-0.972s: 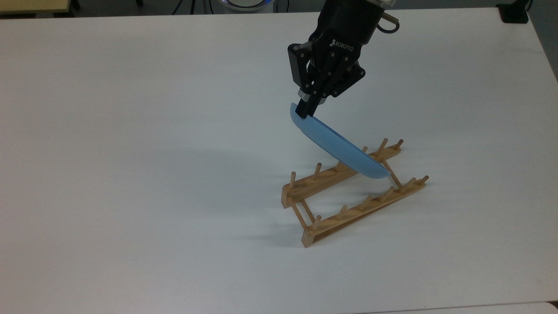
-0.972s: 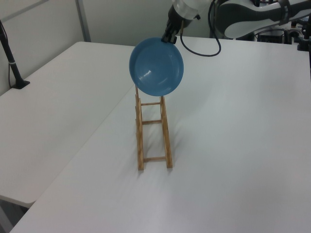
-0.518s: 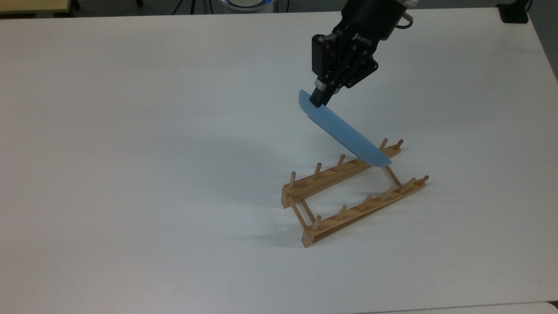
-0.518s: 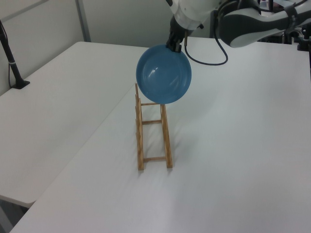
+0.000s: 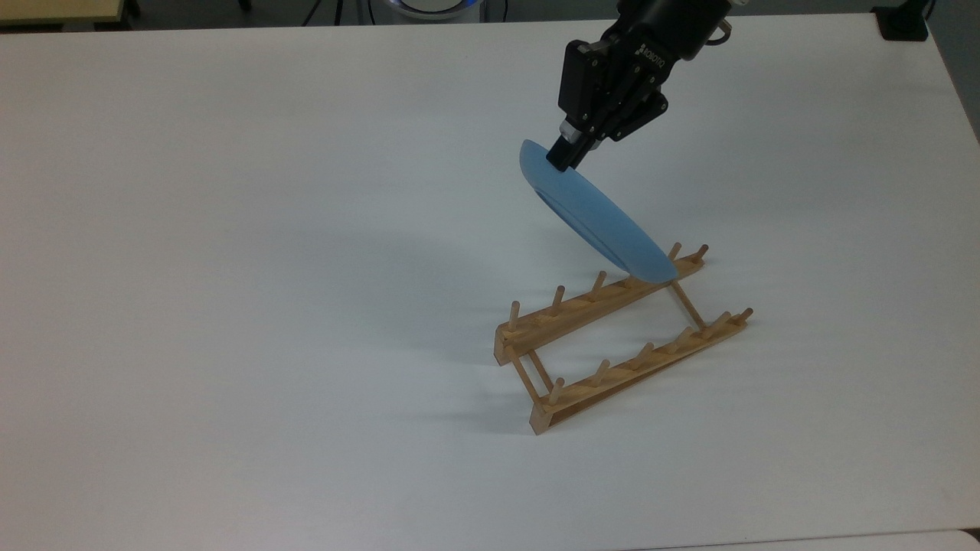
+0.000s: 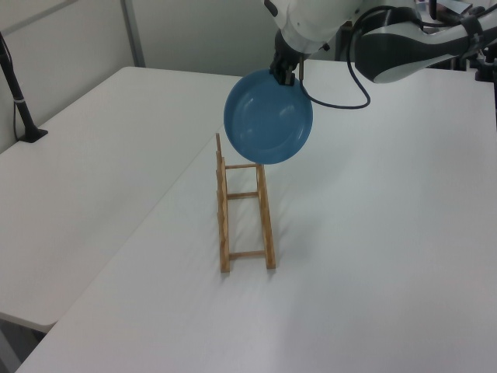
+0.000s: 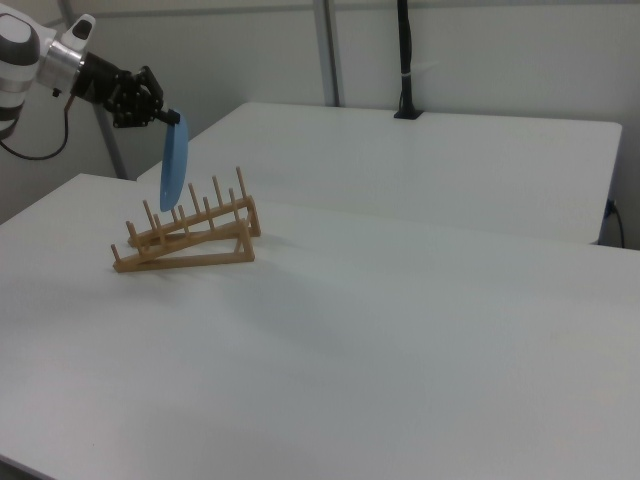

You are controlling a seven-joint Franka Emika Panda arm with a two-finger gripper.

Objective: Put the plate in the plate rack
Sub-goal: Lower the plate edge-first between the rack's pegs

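One black tool (image 5: 564, 157) clamped on the upper rim of the light-blue plate (image 5: 593, 218) — fingers pinch the edge, plate hangs below it, off the surface. In the left view the tool (image 6: 282, 75) grips the plate (image 6: 268, 117) at its top, concave face toward the camera. In the right view the tool (image 7: 170, 117) holds the plate (image 7: 173, 162) edge-on, near vertical. Plate sits in the air above the far end of the plate rack (image 5: 620, 337); in the top view its lower edge overlaps the rear rail near the pegs on the top view's right — contact cannot be told. Rack (image 6: 245, 210) slots hold nothing; in the right view the rack (image 7: 187, 237) stands just below the plate. White surface (image 5: 230, 268) carries the rack. White arm (image 6: 373, 39) with black cable reaches in from the left view's upper right.
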